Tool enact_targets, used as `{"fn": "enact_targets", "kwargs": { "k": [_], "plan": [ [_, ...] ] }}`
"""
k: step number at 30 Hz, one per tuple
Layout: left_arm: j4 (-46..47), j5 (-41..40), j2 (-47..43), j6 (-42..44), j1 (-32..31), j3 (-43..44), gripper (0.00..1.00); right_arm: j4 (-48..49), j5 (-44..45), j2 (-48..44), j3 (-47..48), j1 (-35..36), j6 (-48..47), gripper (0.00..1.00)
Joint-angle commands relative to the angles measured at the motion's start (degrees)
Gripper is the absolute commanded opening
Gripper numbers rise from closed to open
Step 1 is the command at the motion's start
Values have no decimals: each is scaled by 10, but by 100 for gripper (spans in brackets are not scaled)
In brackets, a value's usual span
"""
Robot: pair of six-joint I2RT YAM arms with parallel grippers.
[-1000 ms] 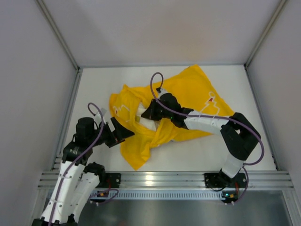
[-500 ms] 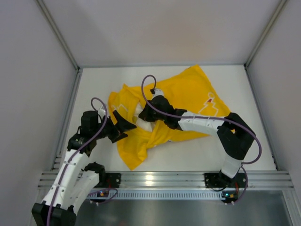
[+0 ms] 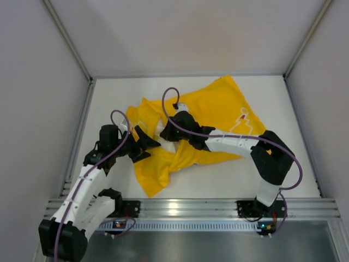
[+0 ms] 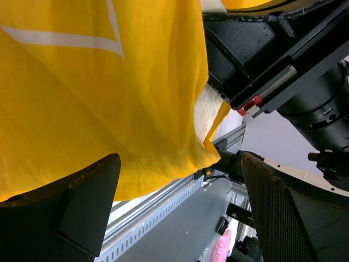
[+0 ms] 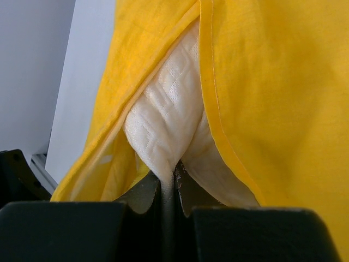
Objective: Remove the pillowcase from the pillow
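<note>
The yellow pillowcase lies crumpled across the middle of the table, its printed side partly showing. The cream quilted pillow peeks out of the case's open left end. My right gripper is shut on a pinched fold of the pillow, with the pillowcase hems parted on both sides. My left gripper is open just left of the opening. In the left wrist view the pillowcase hangs over the open left gripper without being held. A cream strip of pillow shows beside the right gripper's body.
The white table is enclosed by grey walls at the left, right and back. An aluminium rail runs along the near edge by the arm bases. A loose yellow corner of the case hangs toward the rail.
My left arm has moved forward, bringing its open gripper close to the case's opening. My right gripper has shifted slightly left, still pinching the pillow.
</note>
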Motion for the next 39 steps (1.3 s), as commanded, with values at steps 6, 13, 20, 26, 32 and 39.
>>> {"fn": "enact_targets", "kwargs": {
  "k": [6,13,20,26,32,39],
  "plan": [
    [48,-9,22,14,-6,-13,80,37,1,-22,32,22,-1,0],
    [53,-5,9,17,-7,-34,22,33,4,-27,32,24,-3,0],
    [52,2,-19,8,-7,-46,0,29,18,-37,20,27,-5,0],
    [52,32,-82,-14,-7,-59,0,24,44,-22,33,26,-8,0],
    [32,51,-129,-23,-7,-65,0,17,45,17,89,22,5,0],
    [2,34,-161,-9,-7,-114,0,28,19,20,113,5,29,0]
  ]
}}
